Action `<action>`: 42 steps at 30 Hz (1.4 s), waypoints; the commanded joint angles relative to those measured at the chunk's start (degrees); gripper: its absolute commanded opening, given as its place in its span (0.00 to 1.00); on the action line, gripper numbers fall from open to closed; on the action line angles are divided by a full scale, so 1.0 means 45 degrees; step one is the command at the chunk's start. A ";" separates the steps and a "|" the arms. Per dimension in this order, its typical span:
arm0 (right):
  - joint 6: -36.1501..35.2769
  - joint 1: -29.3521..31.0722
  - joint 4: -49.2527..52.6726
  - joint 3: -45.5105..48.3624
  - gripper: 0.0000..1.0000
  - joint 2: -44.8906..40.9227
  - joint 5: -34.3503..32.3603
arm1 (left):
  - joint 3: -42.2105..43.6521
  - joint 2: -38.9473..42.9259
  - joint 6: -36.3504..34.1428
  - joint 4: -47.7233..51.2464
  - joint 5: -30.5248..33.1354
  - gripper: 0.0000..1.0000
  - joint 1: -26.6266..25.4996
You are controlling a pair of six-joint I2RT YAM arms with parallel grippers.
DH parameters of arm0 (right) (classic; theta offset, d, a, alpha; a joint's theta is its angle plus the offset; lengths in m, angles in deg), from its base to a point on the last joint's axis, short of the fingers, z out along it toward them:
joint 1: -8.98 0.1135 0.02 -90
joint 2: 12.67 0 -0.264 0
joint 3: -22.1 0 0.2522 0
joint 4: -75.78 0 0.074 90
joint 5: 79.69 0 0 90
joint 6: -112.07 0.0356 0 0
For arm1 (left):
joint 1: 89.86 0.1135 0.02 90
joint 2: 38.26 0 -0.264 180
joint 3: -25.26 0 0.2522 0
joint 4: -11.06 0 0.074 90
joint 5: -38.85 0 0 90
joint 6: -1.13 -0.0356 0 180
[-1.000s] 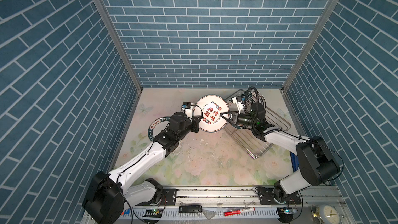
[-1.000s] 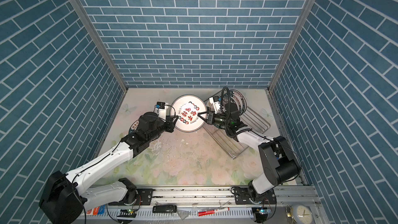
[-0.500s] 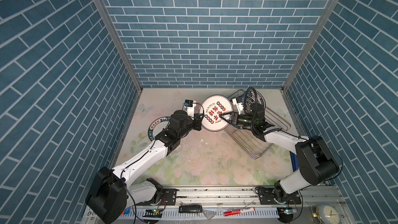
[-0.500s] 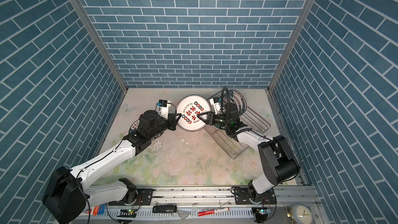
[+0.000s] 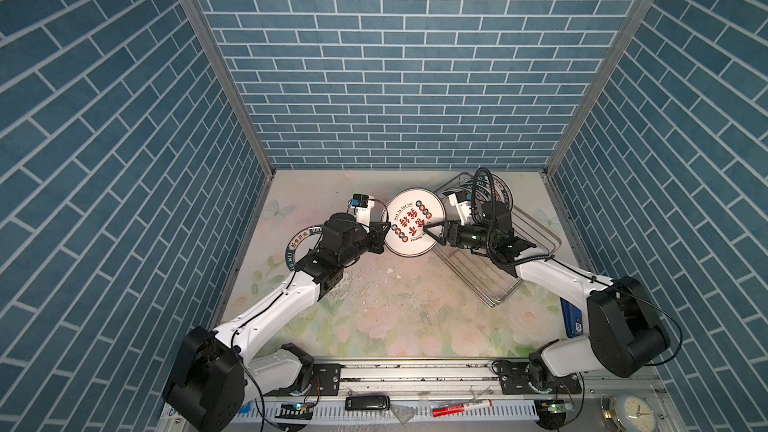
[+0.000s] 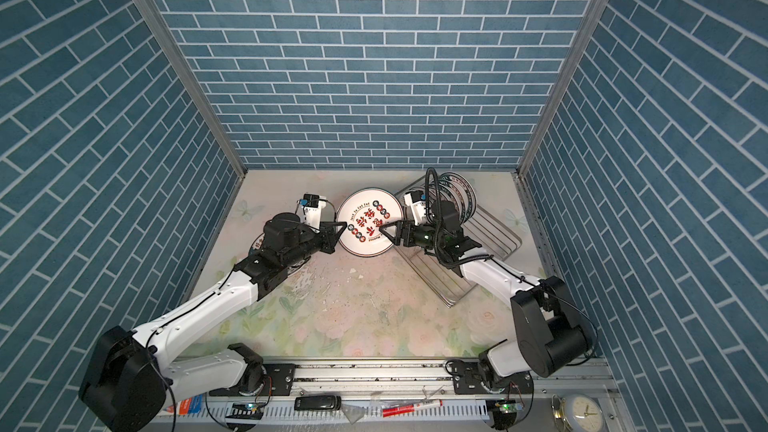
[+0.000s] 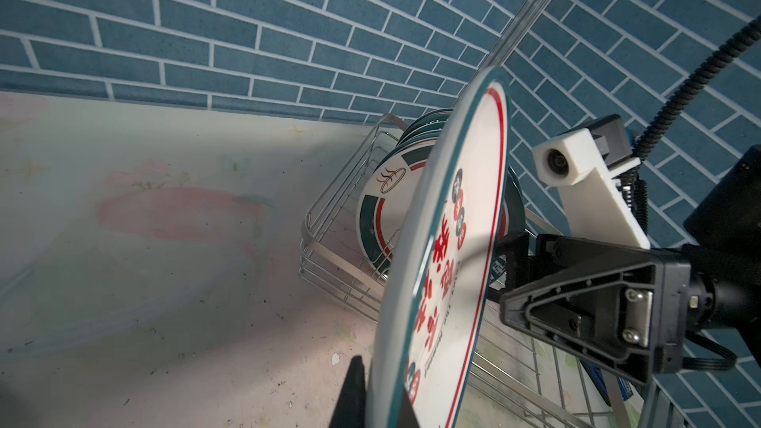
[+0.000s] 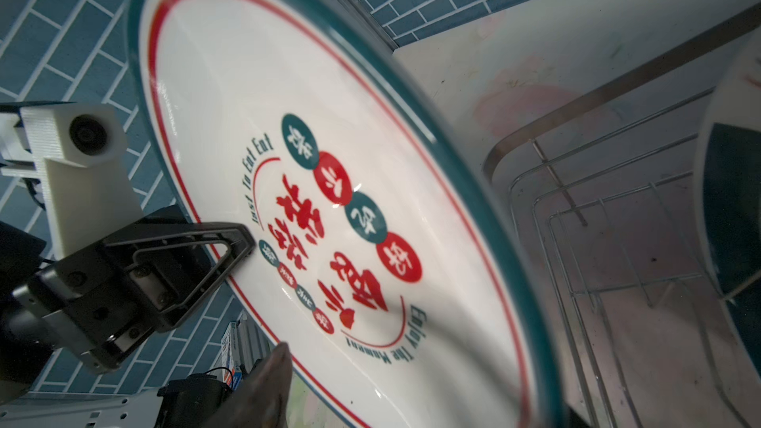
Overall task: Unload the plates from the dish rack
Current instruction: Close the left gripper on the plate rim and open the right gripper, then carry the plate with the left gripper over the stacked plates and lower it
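Table (image 5: 415,317), floral top. Everything sits toward its far end.

Dish rack (image 5: 494,284) is the landmark: a wire basket set cornerwise. Most slots are bare, so unloading looks well along.

Held plate (image 5: 411,222), white with red characters, hangs in the air just off the dish rack's left side. It is tilted so its face shows in both top views. It is outside the wires and, as far as I can tell, touches neither rack nor table.

Racked plates (image 5: 503,197), green-rimmed, stand on edge in the slots at the dish rack's far end. They are packed close; count unclear.

Flat plate (image 5: 301,238), green lettered rim, lies on the table well left of the dish rack, half under the left arm. Probably the drop-off spot.

Left gripper (image 5: 384,228) is clamped tight on the held plate's rim, on the side away from the dish rack. Right gripper (image 5: 430,231) straddles the rim nearest the dish rack, jaws spread apart, not pinching.

Reads as a handover: opposite-rim grips give each arm room, and the left arm alone bears the plate.
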 commanded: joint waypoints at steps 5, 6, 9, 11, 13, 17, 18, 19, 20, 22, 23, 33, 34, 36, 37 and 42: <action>-0.0690 0.0115 -0.0062 -0.0368 0.77 -0.0282 -0.0118 | 0.0296 -0.0267 0.0079 0.0475 0.0665 0.00 0.0511; -0.0890 0.0113 0.0167 -0.0389 0.77 -0.0407 -0.0252 | 0.0333 -0.0198 0.0121 0.0484 0.0642 0.00 0.0622; -0.1202 0.0114 0.0557 -0.0400 0.79 -0.0713 -0.0614 | 0.0490 0.0015 0.0270 0.0435 0.0756 0.00 0.0811; -0.1317 0.0115 0.0839 -0.0415 0.79 -0.0763 -0.0931 | 0.0507 0.0101 0.0280 0.0491 0.0807 0.00 0.0904; -0.1506 0.0121 0.1152 -0.0488 0.80 -0.0731 -0.1203 | 0.0514 0.0194 0.0332 0.0446 0.0894 0.00 0.0927; -0.1635 0.0125 0.1316 -0.0536 0.80 -0.0605 -0.1395 | 0.0913 0.0545 0.0575 0.0361 0.1030 0.00 0.1183; -0.1681 0.0125 0.1318 -0.0527 0.80 -0.0622 -0.1397 | 0.1023 0.0686 0.0643 0.0359 0.1084 0.00 0.1292; -0.1684 0.0123 0.1320 -0.0517 0.80 -0.0659 -0.1409 | 0.1120 0.0851 0.0732 0.0320 0.1123 0.00 0.1407; -0.1699 0.0125 0.1335 -0.0519 0.80 -0.0698 -0.1395 | 0.1200 0.0999 0.0804 0.0319 0.1181 0.00 0.1503; -0.1790 0.0128 0.1448 -0.0547 0.80 -0.0760 -0.1395 | 0.1509 0.1395 0.1039 0.0188 0.1294 0.00 0.1751; -0.1801 0.0135 0.1474 -0.0556 0.80 -0.0779 -0.1396 | 0.1654 0.1603 0.1121 0.0090 0.1289 0.00 0.1919; -0.1977 0.0133 0.1762 -0.0613 0.79 -0.0974 -0.1434 | 0.3305 0.4525 0.2804 0.1145 0.4005 0.00 0.3532; -0.1996 0.0135 0.1825 -0.0637 0.79 -0.0965 -0.1434 | 0.3496 0.4685 0.3120 0.1218 0.3911 0.00 0.3998; -0.2054 0.0135 0.1966 -0.0700 0.78 -0.0955 -0.1377 | 0.3693 0.4965 0.3625 0.1544 0.3810 0.00 0.4725; -0.2055 0.0135 0.2010 -0.0722 0.79 -0.0949 -0.1356 | 0.3817 0.5094 0.3778 0.1577 0.3697 0.00 0.5052; -0.2050 0.0154 0.2066 -0.0751 0.79 -0.0906 -0.1280 | 0.4060 0.5729 0.4470 0.2202 0.3595 0.00 0.6125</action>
